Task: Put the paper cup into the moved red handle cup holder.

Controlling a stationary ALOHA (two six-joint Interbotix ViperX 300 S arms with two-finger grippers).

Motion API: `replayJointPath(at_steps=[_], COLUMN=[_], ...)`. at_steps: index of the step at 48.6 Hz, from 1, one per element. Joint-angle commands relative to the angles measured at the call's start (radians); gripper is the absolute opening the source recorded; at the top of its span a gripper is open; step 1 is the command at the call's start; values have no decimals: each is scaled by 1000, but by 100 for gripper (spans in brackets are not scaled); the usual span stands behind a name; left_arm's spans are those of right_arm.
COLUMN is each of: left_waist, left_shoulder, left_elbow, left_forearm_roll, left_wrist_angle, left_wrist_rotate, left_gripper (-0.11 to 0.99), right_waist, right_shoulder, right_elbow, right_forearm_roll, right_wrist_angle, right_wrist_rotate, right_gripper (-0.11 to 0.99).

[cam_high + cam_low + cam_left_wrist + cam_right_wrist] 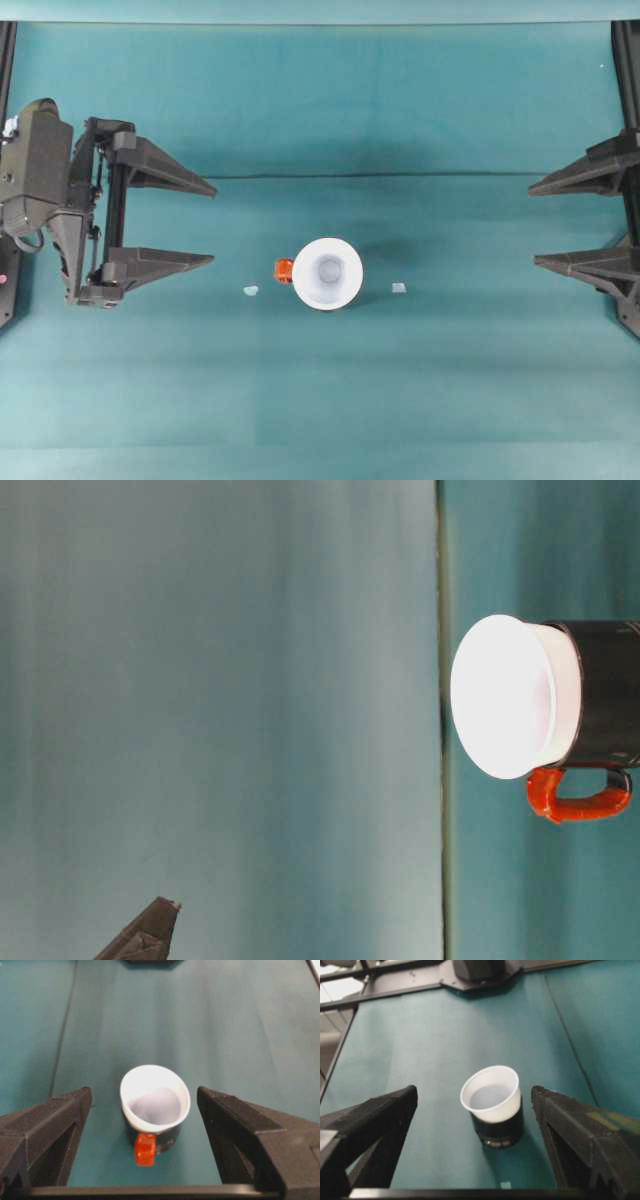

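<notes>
Paper cup (328, 273) inside red-handled holder (498, 1127)

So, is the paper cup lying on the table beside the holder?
No, the paper cup sits upright inside the red handle cup holder, its white rim above the black wall.

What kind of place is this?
Probably a robotics lab test bench: a teal-covered table, an open end effector at each side (left, right), and a paper cup seated in a red-handled holder.
</notes>
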Motion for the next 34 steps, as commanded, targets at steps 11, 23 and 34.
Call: replayJointPath(at_steps=[11, 23, 34], left_waist=[2, 2, 2], left_shoulder=[-2, -3, -3], left_elbow=[-15, -14, -14], left_forearm_roll=[2, 2, 2], left_wrist_angle=[-5, -6, -5], left_wrist_rotate=[-2, -2, -3], left_gripper=[93, 93, 93], right_waist=[-2, -2, -2], right_shoulder=[6, 6, 6], right_elbow=[-8, -5, 0], right_forearm_roll=[-2, -2, -3], right_wrist_angle=[-5, -5, -5], right_wrist_rotate=[5, 6, 6], right_gripper=[87, 87, 87])
